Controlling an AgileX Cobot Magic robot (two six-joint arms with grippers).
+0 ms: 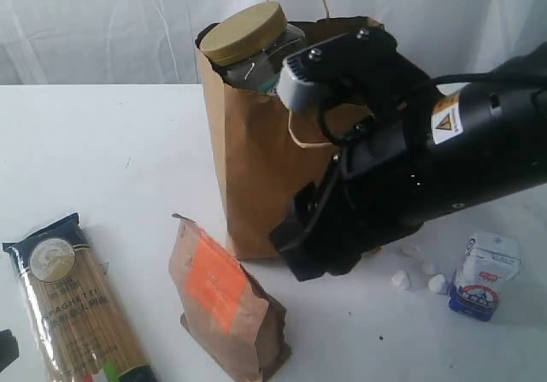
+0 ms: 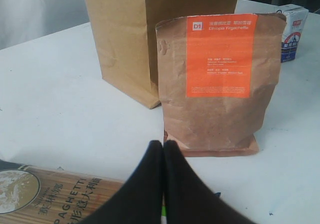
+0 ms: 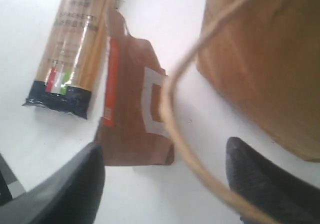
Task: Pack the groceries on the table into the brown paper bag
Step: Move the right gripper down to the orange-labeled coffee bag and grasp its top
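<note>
Only the exterior view shows the tan-lidded clear jar (image 1: 249, 38) poking from the brown paper bag (image 1: 248, 168), with the orange-labelled brown pouch (image 1: 224, 301) at its six o'clock, blue-ended spaghetti packet (image 1: 73, 305) at eight, small white-blue packet (image 1: 485, 277) at four. Left wrist view: left gripper (image 2: 163, 145) pinched closed, empty. Right wrist view: right gripper (image 3: 164, 151) spread wide, empty.

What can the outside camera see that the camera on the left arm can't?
Only the exterior view shows the tan-lidded jar poking out of the bag's top, the black right arm and the tiny white lumps. Only the left wrist view shows that the left gripper is shut. Both show the brown paper bag, the orange-labelled pouch, the spaghetti packet and the small white-blue packet on the white table.
</note>
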